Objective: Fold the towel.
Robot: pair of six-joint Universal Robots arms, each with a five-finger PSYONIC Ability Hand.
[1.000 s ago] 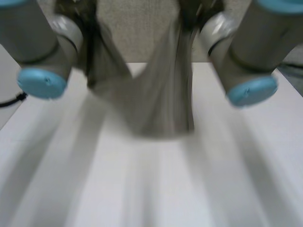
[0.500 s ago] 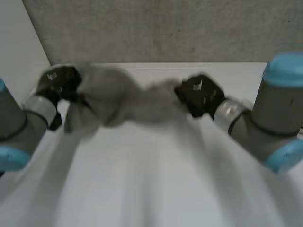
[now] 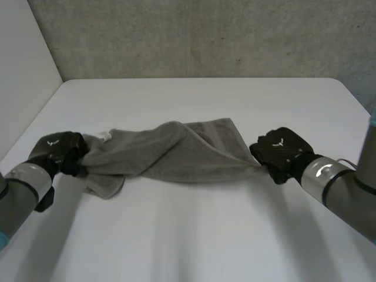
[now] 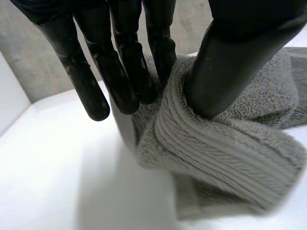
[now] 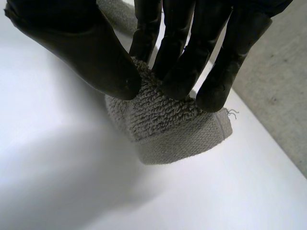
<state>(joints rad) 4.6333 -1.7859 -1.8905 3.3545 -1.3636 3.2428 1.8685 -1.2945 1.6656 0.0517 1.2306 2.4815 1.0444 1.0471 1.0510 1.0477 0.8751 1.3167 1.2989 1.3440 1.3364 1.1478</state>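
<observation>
Evidently pinching opposite ends of the towel (image 3: 176,154) in the left hand (image 3: 59,153) and right hand (image 3: 283,153), holding it stretched along the desk (image 3: 194,235), flattening it for folding.

head: behind the arms (image 3: 20,188), looking down across the table (image 3: 194,235) to the wall (image 3: 205,35) | left wrist: close, along left hand (image 4: 240,52) onto towel (image 4: 225,143) | right wrist: close, along right hand (image 5: 182,52), apparently a towel corner | all share: towel, table
</observation>
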